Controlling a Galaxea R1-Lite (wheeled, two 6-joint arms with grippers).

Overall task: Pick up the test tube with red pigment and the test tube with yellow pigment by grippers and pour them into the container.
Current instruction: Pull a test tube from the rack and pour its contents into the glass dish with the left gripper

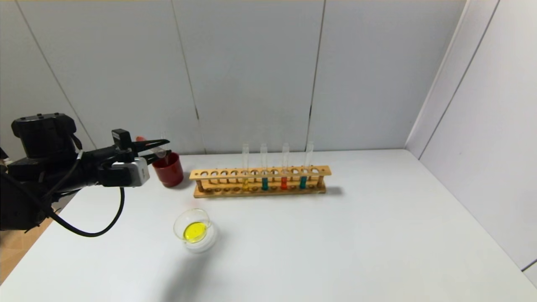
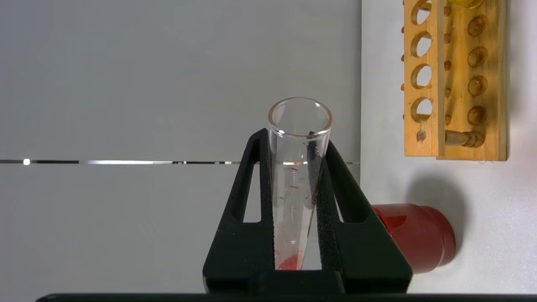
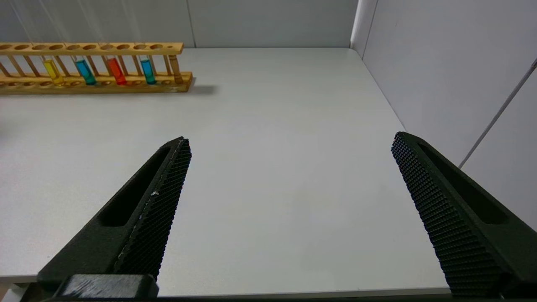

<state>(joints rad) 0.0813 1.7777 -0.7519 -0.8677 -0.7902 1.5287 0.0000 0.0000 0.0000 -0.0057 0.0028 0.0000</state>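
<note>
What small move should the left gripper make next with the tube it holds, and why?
Probably swing the left gripper toward the container: the test tube with red pigment it clamps is tipped high in front of the red cup, while the container holds only yellow liquid. The right gripper hangs open, off to the side.

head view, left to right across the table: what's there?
left gripper holding a tilted test tube with red pigment → dark red cup → glass dish with yellow liquid → wooden rack holding tubes of yellow, teal, red, teal.
</note>
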